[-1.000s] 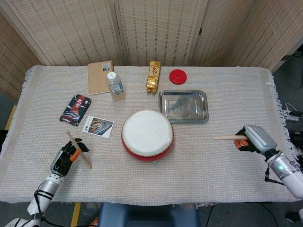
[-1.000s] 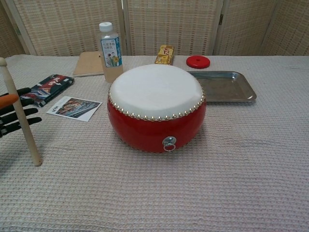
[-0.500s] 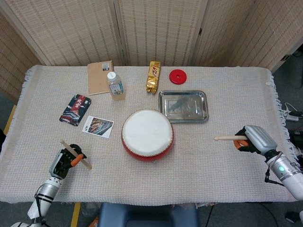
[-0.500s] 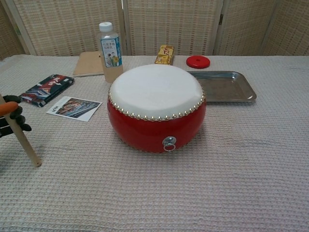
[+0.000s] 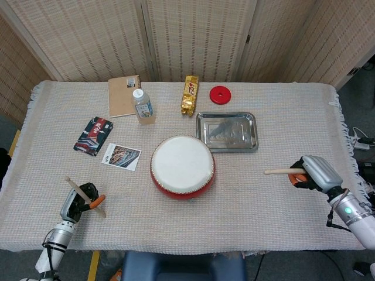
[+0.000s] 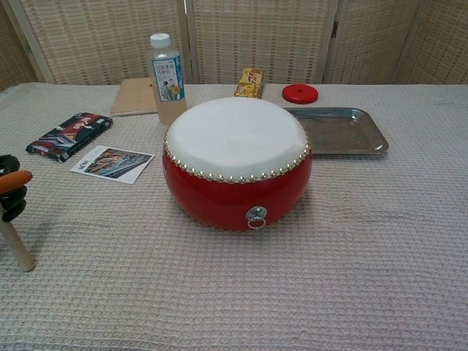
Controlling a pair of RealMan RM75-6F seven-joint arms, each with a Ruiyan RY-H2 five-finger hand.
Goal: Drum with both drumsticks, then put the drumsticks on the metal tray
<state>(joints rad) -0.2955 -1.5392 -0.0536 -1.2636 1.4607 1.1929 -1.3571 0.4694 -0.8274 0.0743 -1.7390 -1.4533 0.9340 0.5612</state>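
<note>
Drumsticks are sitting clamped in the left hand and right hand, both flanking the drum, seemingly readying to strike it

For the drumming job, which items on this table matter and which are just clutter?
Part of the job:
- drum
- metal tray
- left drumstick, held by the left hand
- right drumstick, held by the right hand

Just lying about:
- water bottle
- notebook
- gold snack packet
- red lid
- dark pouch
- photo card
</note>
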